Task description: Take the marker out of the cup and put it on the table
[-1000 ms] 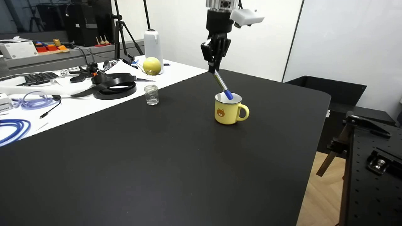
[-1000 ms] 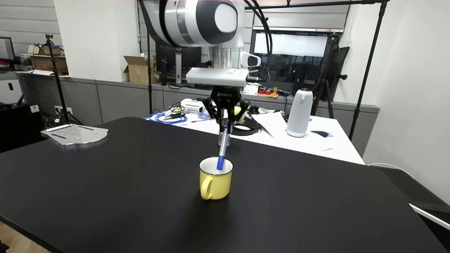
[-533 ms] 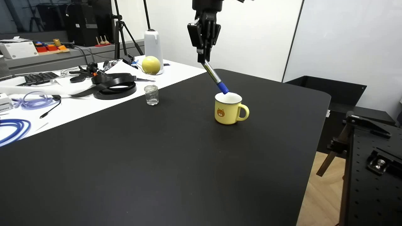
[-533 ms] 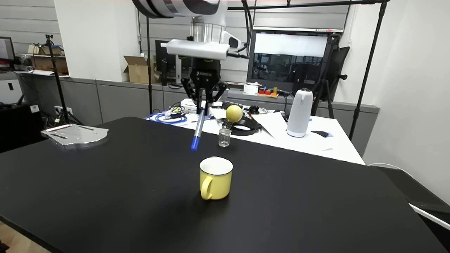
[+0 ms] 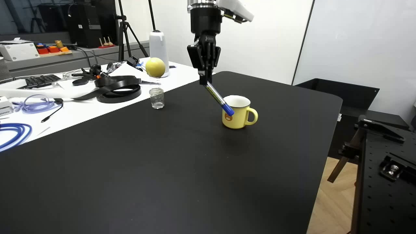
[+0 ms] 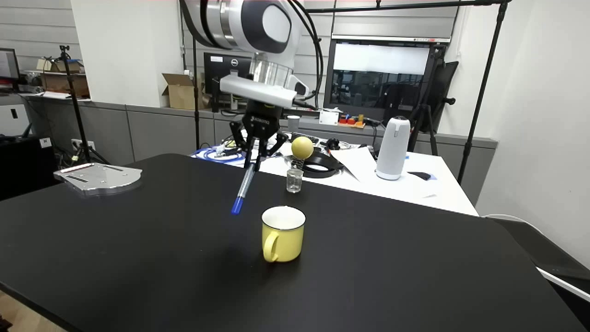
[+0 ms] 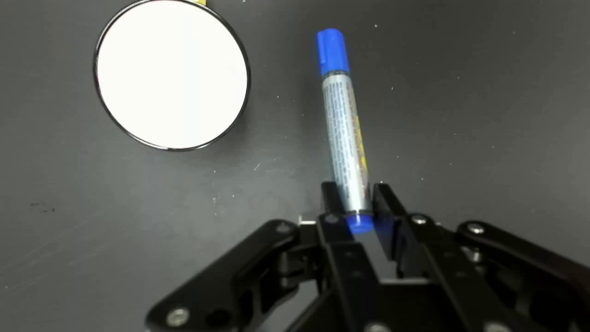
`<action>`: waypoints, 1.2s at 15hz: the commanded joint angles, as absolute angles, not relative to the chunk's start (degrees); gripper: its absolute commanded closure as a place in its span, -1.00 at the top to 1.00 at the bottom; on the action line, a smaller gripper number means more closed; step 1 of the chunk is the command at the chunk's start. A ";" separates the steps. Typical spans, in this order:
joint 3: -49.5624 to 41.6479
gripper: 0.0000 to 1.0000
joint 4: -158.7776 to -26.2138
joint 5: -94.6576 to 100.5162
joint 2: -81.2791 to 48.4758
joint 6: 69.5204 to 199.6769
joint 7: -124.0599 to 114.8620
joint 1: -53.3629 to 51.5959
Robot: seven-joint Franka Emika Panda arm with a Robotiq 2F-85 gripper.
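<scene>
The yellow cup (image 5: 239, 120) stands upright on the black table (image 5: 146, 175); it also shows in an exterior view (image 6: 289, 242). In the wrist view its white inside (image 7: 173, 74) shows no marker. My gripper (image 7: 354, 196) is shut on the marker (image 7: 343, 124) near its blue back end. The marker hangs tilted with its blue cap pointing down and away, outside the cup. In an exterior view the marker (image 6: 245, 184) is left of the cup and above the table, with the gripper (image 6: 252, 165) at its upper end. In an exterior view its cap overlaps the cup's side.
A small clear glass (image 5: 157, 99) stands on the table near the white desk (image 5: 182, 73) with cables and a yellow ball (image 5: 155, 67). A silver-grey plate (image 6: 99, 177) lies at the table's far left in an exterior view.
One second ago the marker's cap was at the cup's mouth. My gripper has raised it out, moved left in both exterior views, then lowered and tilted more. The cup has not moved.
</scene>
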State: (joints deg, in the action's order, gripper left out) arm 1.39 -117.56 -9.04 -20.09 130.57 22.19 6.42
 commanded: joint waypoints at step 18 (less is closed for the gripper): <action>4.13 0.74 -98.44 -10.06 -38.14 110.94 24.04 9.19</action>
